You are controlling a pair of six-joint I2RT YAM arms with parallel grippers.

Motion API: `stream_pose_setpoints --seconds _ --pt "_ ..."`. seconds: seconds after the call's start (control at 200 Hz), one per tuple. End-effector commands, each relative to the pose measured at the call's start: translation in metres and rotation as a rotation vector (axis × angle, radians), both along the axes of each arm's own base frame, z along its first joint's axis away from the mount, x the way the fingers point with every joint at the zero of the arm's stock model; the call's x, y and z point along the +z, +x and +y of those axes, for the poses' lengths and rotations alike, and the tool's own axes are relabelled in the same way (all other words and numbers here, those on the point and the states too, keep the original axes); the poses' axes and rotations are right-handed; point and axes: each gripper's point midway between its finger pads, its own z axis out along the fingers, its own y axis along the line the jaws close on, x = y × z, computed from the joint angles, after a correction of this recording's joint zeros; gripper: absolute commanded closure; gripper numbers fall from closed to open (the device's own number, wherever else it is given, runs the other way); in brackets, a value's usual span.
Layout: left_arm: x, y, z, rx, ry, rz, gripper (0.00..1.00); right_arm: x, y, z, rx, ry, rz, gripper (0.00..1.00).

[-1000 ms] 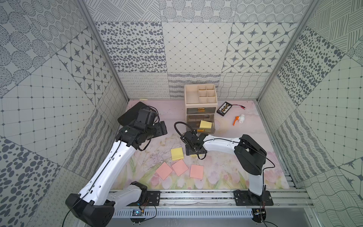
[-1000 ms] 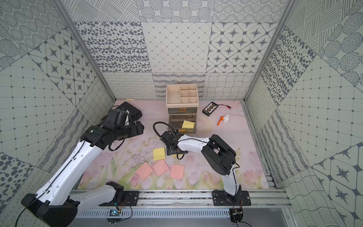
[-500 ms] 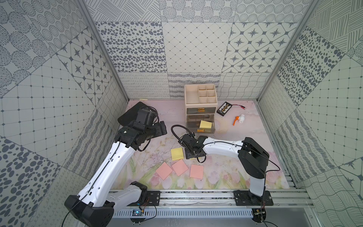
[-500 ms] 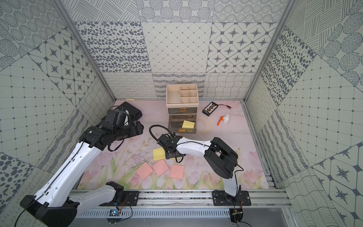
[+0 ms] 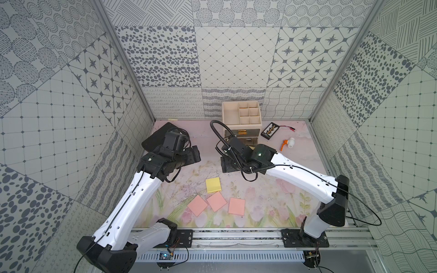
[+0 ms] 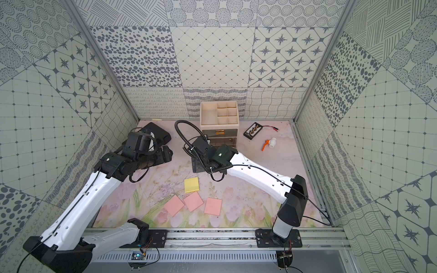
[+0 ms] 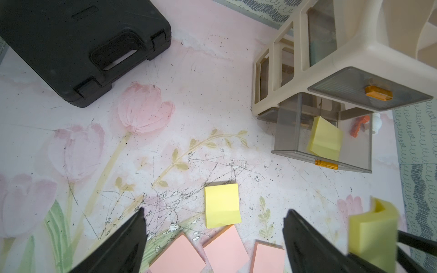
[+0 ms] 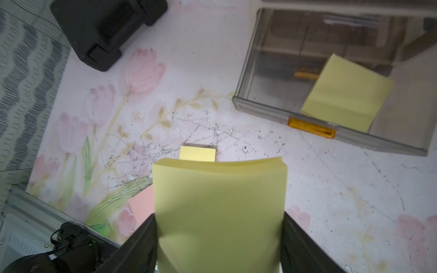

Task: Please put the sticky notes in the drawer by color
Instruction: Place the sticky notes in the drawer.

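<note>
Compared with a second before, the right fingers (image 8: 301,245) had left the bench (image 5: 272,208), where they had been low down just beside the loose yellow pad (image 5: 213,185). They had risen and drawn back toward the chest (image 6: 218,127). The wrist behind them now hid, in both top views, the pad in the open drawer (image 8: 354,139) that had shown plainly earlier. The left fingers (image 7: 123,243) had barely shifted and stood spread wide above the bench with nothing between them. The loose yellow pad and the three pink pads (image 5: 216,201) lay where they had lain. The right fingers pinched a second yellow pad (image 8: 220,212) by two opposite edges, clear of the bench. It was a pale yellow square block of sheets, pressed into a slight bow so that its far edge arched upward. Just past that edge, lower down, a strip of the loose yellow pad showed, and a corner of a pink pad showed beside one finger. Ahead of the right fingers and off to one side stood the drawer, pulled out of the chest. It was smoky and see-through, with an amber handle (image 8: 312,128) on its front wall. A third yellow pad (image 8: 347,94) sat tilted inside against that wall. The drawer was the one just below the chest's shut top drawer.
</note>
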Motion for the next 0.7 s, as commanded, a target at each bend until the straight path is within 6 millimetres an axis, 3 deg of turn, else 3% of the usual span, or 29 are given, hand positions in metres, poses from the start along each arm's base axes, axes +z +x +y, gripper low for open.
stream_pose_setpoints --seconds 0.0,0.34,0.695 --pt "0.001 0.001 0.004 0.021 0.008 -0.006 0.07 0.015 0.018 -0.023 0.003 -0.081 -0.051 0.22" --pt "0.007 0.002 0.008 0.025 0.035 -0.003 0.07 0.01 0.076 -0.051 -0.054 -0.078 -0.049 0.22" --pt "0.002 0.011 0.001 0.013 0.032 0.014 0.07 -0.022 0.097 -0.062 -0.078 -0.093 0.003 0.22"
